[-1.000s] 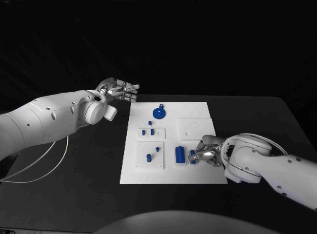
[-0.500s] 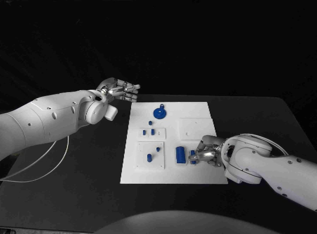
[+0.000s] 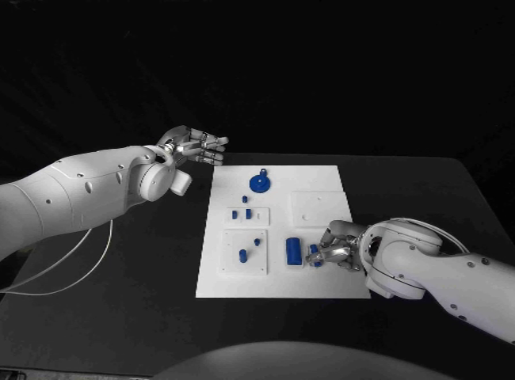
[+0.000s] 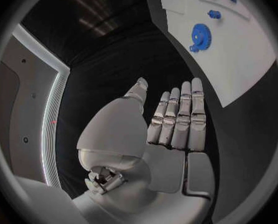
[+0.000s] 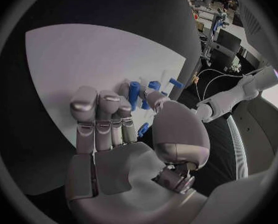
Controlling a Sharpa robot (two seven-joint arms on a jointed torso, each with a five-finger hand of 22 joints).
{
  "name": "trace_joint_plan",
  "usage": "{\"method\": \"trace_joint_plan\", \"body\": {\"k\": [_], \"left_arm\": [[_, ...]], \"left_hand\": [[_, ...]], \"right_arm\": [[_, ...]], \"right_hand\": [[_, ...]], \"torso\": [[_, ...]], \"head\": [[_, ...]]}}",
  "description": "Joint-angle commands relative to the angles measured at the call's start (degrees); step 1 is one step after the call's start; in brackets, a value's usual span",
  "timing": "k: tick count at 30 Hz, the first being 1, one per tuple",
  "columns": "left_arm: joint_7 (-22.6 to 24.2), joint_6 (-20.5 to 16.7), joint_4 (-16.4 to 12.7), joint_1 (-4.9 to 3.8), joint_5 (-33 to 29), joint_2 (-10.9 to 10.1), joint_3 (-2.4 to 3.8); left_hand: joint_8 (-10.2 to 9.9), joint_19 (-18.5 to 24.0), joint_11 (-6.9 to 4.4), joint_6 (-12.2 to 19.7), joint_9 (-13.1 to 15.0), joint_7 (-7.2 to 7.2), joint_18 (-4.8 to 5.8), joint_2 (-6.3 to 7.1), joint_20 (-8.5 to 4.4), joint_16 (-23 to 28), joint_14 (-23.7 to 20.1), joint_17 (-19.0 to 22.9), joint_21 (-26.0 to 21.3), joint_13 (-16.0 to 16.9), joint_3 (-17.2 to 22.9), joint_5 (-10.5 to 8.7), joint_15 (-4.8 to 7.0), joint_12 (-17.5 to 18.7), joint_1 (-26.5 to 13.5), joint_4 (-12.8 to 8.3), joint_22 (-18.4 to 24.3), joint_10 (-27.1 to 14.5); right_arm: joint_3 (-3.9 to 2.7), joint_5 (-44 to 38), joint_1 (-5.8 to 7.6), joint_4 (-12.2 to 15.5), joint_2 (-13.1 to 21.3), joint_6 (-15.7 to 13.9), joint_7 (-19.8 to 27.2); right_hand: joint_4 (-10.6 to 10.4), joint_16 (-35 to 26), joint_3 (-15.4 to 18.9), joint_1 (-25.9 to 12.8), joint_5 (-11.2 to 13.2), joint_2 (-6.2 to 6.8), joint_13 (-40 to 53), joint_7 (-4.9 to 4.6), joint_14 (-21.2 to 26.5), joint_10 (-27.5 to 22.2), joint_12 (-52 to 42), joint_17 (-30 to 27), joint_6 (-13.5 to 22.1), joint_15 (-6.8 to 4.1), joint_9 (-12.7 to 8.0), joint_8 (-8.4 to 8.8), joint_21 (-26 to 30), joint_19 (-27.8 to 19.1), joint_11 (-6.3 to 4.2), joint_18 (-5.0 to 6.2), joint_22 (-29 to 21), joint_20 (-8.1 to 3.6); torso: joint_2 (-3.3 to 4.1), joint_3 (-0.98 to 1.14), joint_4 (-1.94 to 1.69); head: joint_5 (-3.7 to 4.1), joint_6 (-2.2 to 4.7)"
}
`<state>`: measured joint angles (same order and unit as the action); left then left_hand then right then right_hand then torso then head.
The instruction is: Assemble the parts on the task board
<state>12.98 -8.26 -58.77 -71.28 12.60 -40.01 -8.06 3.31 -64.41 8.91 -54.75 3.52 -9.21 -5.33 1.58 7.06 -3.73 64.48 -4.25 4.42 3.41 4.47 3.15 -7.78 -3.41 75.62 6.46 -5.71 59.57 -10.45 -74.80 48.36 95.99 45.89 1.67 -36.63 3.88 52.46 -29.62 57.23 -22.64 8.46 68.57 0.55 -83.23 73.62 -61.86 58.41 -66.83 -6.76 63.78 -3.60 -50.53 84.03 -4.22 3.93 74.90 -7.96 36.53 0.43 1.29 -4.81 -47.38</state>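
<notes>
The white task board [image 3: 326,178] lies in the middle of the black table. My right hand [image 3: 340,247] is raised over its near right part and pinches a small blue peg [image 3: 314,254] between thumb and fingers. In the right wrist view, the peg [image 5: 134,92] stands upright at the fingertips [image 5: 108,102]. A longer blue block [image 3: 291,250] lies just left of that hand. A round blue gear [image 3: 259,184] sits at the board's far end. My left hand [image 3: 196,146] hovers open beyond the board's far left corner, with its fingers [image 4: 179,117] straight and empty.
Small blue pegs stand in the two raised white plates, one pair [image 3: 241,213] in the middle left and another [image 3: 249,248] near left. A bare raised square [image 3: 317,207] is at the middle right. A white cable [image 3: 75,265] trails over the table's left side.
</notes>
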Motion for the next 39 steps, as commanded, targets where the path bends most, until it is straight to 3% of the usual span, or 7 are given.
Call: {"method": "trace_joint_plan", "body": {"k": [1, 5, 19, 25, 29, 30, 39], "left_arm": [[0.3, 0.7, -0.1, -0.04, 0.1, 0.0, 0.04], [0.2, 0.7, -0.1, -0.04, 0.1, 0.0, 0.04], [0.2, 0.7, -0.2, -0.04, 0.1, 0.0, 0.04], [0.3, 1.0, -0.2, -0.04, 0.1, -0.1, 0.04], [0.3, 1.3, -0.3, -0.04, 0.1, -0.1, 0.04], [0.3, 1.4, -0.3, -0.04, 0.1, -0.1, 0.04], [0.2, 1.5, -0.3, -0.04, 0.1, -0.2, 0.04]], "left_hand": [[0.2, -0.2, 0.03, 0.0, 0.0, 0.03, -0.5, 0.28, -0.12, 0.2, -0.4, 0.0, 0.1, 0.0, -0.3, -0.26, -0.08, 0.0, -0.1, 0.0, 0.1, -0.3], [0.2, -0.2, 0.03, 0.0, 0.0, 0.03, -0.5, 0.28, -0.12, 0.2, -0.4, 0.0, 0.1, 0.0, -0.3, -0.26, -0.08, 0.0, -0.1, 0.0, 0.1, -0.3], [0.2, -0.2, 0.03, 0.0, 0.0, 0.03, -0.5, 0.28, -0.12, 0.2, -0.4, 0.0, 0.1, 0.0, -0.3, -0.26, -0.08, 0.0, -0.1, 0.0, 0.1, -0.3], [0.2, -0.2, 0.05, 0.1, 0.0, 0.0, -0.49, 0.54, -0.11, 0.2, -0.5, 0.0, 0.1, 0.0, -0.4, -0.28, -0.1, 0.0, -0.3, 0.3, 0.1, -0.4], [0.2, -0.2, 0.07, 0.4, 0.0, -0.06, -0.42, 1.8, -0.12, 0.2, -0.5, 0.1, 0.1, 0.0, 0.1, -0.35, -0.1, 0.0, -0.9, 1.3, 0.1, -0.5], [0.2, -0.2, 0.08, 0.5, 0.0, -0.06, -0.37, 2.73, -0.15, 0.2, -0.6, 0.2, 0.1, 0.0, 1.2, -0.35, -0.12, 0.0, -0.7, 2.5, 0.2, -0.5], [0.2, -0.2, 0.14, 1.0, 0.0, -0.14, -0.37, 2.8, -0.13, 0.2, -0.6, 0.2, 0.0, 0.0, 1.1, -0.35, -0.15, 0.0, -0.9, 2.8, 0.2, -0.7]], "right_arm": [[0.5, -0.5, -0.58, -0.3, 0.0, 2.3, -0.6], [0.51, -0.4, -0.58, -0.3, 0.0, 2.3, -0.6], [0.51, 0.8, -0.59, 0.0, 0.1, 0.8, -0.4], [0.51, 2.2, -0.68, 0.3, 0.2, -0.6, -0.3], [0.51, 3.0, -0.75, 0.6, 0.2, -1.4, -0.3], [0.51, 3.1, -0.77, 0.7, 0.2, -1.6, -0.3], [0.51, 4.8, -0.89, 1.1, 0.4, -2.5, -0.3]], "right_hand": [[-0.9, -0.4, 0.2, 0.3, 1.7, 0.82, -0.1, 0.37, 0.0, 0.0, -0.3, 0.0, -0.2, -0.24, -0.3, -0.09, 0.4, 3.5, 0.0, -0.17, 4.8, -0.2], [-2.5, -0.6, 0.7, 1.0, 2.1, 1.32, -0.3, 0.35, 0.0, -0.1, -0.4, -0.2, -0.2, -0.22, -0.2, -0.12, 0.5, 3.5, 0.05, -0.1, 4.6, -0.17], [-4.0, -0.7, 1.1, -0.5, 3.1, 1.45, -0.3, 0.41, 0.0, 0.1, -0.5, -0.3, -0.5, -0.25, 0.5, -0.14, 0.5, 3.5, 0.0, -0.07, 4.5, -0.2], [-6.7, -0.7, 1.9, -2.4, 8.1, 2.32, -0.2, 0.31, 0.0, 0.2, -0.7, -0.3, -0.8, -0.19, 1.3, -0.15, 0.3, 3.5, 0.09, 0.05, 4.4, -0.15], [-8.3, -0.6, 3.2, -2.5, 10.5, 2.9, -0.3, 0.2, 0.0, 0.2, -0.7, -0.3, -0.9, -0.12, 1.8, -0.13, 0.2, 3.5, 0.18, 0.15, 4.4, -0.07], [-8.7, -0.6, 3.3, -2.3, 10.7, 2.95, -0.3, 0.2, -0.1, 0.2, -0.8, -0.3, -1.0, -0.12, 1.8, -0.13, 0.2, 3.5, 0.18, 0.16, 4.3, -0.06], [-10.2, -0.7, 3.7, -1.8, 10.5, 3.23, -0.4, 0.16, 0.0, 0.2, -0.8, -0.4, -1.0, -0.11, 2.0, -0.13, 0.2, 3.5, 0.22, 0.26, 4.1, -0.02]], "torso": [[0.01, 0.0, 0.0], [-0.02, -0.03, 0.01], [0.01, -0.01, -0.02], [-0.02, -0.02, 0.01], [-0.02, -0.03, -0.01], [-0.01, -0.02, -0.01], [-0.01, 0.0, 0.02]], "head": [[-0.06, -0.04], [-0.05, -0.04], [-0.1, -0.04], [-0.09, 0.04], [-0.07, 0.11], [-0.08, 0.1], [-0.05, 0.14]]}}
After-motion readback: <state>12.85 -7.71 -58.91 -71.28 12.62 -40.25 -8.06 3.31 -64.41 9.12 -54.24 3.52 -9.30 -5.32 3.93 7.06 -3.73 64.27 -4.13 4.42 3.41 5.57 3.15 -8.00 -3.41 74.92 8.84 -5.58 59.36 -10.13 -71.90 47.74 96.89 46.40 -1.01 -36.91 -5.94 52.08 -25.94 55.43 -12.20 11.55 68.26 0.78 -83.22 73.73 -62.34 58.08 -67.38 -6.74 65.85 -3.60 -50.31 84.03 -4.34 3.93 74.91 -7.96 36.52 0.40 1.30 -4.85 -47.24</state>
